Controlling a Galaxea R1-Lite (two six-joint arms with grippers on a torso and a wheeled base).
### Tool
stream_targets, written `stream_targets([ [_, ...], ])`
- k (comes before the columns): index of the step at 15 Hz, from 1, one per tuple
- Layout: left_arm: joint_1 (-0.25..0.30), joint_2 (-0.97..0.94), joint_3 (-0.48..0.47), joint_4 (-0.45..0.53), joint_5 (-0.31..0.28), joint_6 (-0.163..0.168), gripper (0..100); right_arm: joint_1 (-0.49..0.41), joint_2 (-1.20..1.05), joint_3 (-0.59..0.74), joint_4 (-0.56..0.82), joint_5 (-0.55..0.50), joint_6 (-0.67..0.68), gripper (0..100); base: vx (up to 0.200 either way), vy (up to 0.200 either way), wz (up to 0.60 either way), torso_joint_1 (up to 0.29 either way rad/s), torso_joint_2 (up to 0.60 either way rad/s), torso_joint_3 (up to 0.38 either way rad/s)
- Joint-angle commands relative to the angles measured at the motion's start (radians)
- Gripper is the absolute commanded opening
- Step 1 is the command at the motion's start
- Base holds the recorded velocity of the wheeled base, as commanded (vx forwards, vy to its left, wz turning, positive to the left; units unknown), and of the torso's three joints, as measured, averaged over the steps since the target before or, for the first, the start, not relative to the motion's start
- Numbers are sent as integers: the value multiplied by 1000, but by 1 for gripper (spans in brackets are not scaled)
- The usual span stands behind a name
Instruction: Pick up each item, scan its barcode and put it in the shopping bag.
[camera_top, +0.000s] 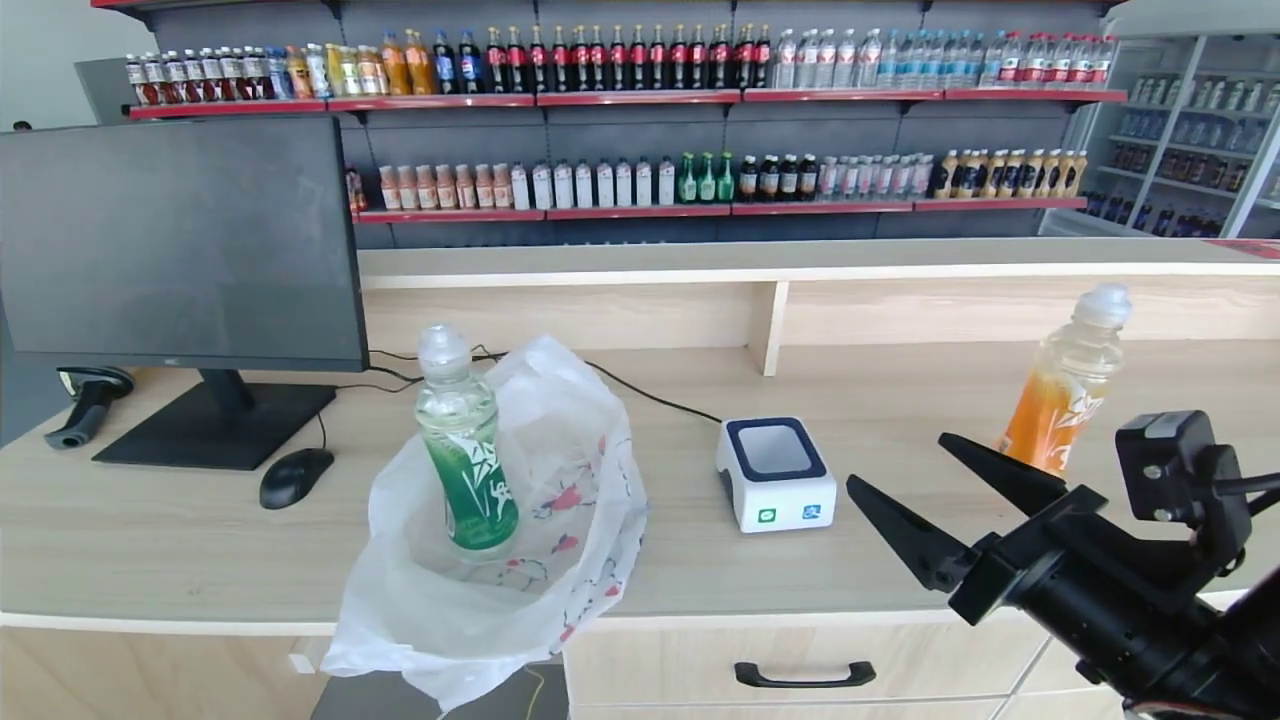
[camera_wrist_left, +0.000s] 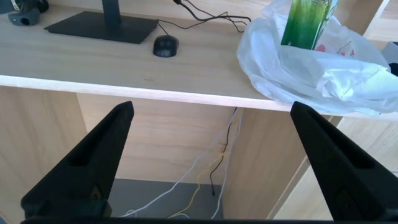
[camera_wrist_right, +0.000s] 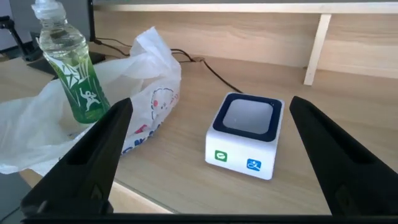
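Observation:
A green drink bottle (camera_top: 465, 440) (camera_wrist_right: 71, 68) (camera_wrist_left: 308, 22) stands upright inside the open white shopping bag (camera_top: 570, 520) (camera_wrist_right: 152, 93) (camera_wrist_left: 311, 68) at the counter's front edge. To the right of the bag sits the white barcode scanner (camera_top: 772, 470) (camera_wrist_right: 245, 134). An orange drink bottle (camera_top: 1065, 385) stands upright at the far right. My right gripper (camera_top: 896, 460) (camera_wrist_right: 211, 102) hovers open and holds nothing, between the scanner and the orange bottle, pointing toward the scanner. My left gripper (camera_wrist_left: 211, 111) is open in front of the counter's front edge, left of the bag, holding nothing.
A monitor (camera_top: 180, 240) on its stand, a black mouse (camera_top: 295, 475) (camera_wrist_left: 165, 45) and a handheld scanner (camera_top: 85, 400) occupy the counter's left. A raised wooden ledge with a divider (camera_top: 768, 325) runs along the back. A drawer handle (camera_top: 805, 675) is under the counter.

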Motion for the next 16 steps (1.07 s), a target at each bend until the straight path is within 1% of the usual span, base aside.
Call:
stream_targets([
  [1,0,0,0,0,0,-1,100,5,15,-2,-1,0,0,100,0,-200,0,2,-2,2],
  [3,1,0,0,0,0,1,100,10,15,3,-1,1,-2,100,0,-200,0,7,0,0],
  [7,1,1,0,0,0,-1,100,5,8,66,-1,1,-3,100,0,-200,0,4,2,1],
  [12,1,0,0,0,0,1,100,-19,15,75,-1,1,-9,100,0,-200,0,2,0,3],
  [16,0,0,0,0,0,1,100,-19,11,92,-1,1,-9,100,0,-200,0,1,6,2],
])
